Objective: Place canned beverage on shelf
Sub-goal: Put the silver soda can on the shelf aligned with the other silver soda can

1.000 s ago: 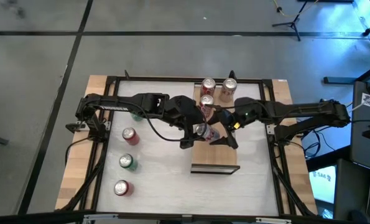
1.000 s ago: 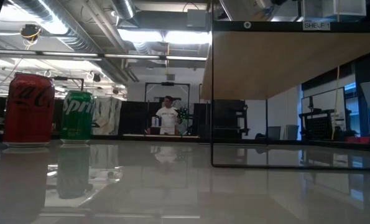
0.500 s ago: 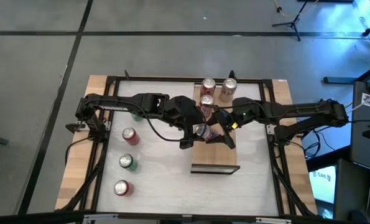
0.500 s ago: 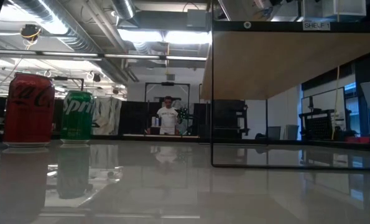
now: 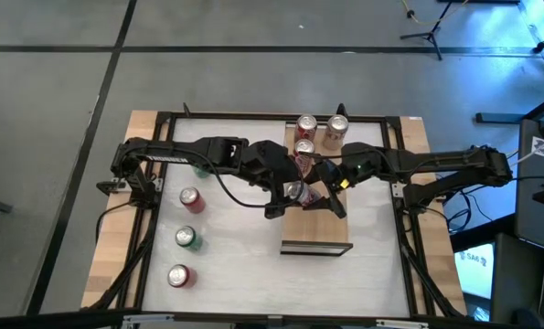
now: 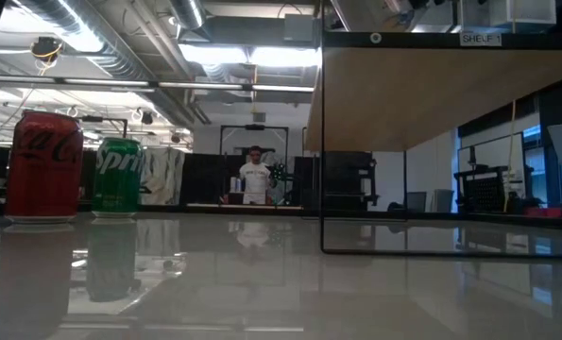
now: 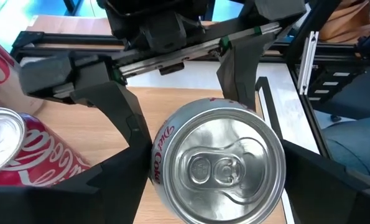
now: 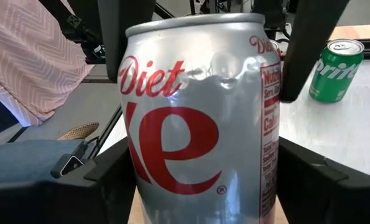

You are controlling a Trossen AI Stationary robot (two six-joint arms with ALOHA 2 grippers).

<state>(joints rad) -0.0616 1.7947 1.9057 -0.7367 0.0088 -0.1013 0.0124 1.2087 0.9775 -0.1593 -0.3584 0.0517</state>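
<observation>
A silver Diet Coke can (image 5: pixel 299 192) is held tilted over the light-wood shelf (image 5: pixel 319 230), near its middle. It shows from above in the left wrist view (image 7: pixel 219 165) and from the side in the right wrist view (image 8: pixel 203 118). My left gripper (image 5: pixel 293 194) reaches it from the table's left and my right gripper (image 5: pixel 323 196) from the right. The right one is shut on it, and the left one is opening. I cannot tell whether the can's base rests on the board. In the low view the shelf (image 6: pixel 432 94) shows as a raised board. My left gripper is loosening its two fingers from the can's upper wall (image 7: pixel 152 168), one on each side. The fingers (image 7: pixel 113 186) point down from above, and the can is tilted. My right gripper pinches the can's side wall (image 8: pixel 138 168) between its two fingers, lower down than the other gripper. The fingers (image 8: pixel 94 186) come level from the table's right. The can is tilted between them.
Three cans (image 5: pixel 305 125) (image 5: pixel 336 129) (image 5: pixel 304 149) stand on the shelf's far end. Several more cans (image 5: pixel 191 199) (image 5: pixel 187 238) (image 5: pixel 179 275) stand on the table's left part, red and green in the low view (image 6: pixel 42 165) (image 6: pixel 118 175). A person (image 6: pixel 255 179) stands far off.
</observation>
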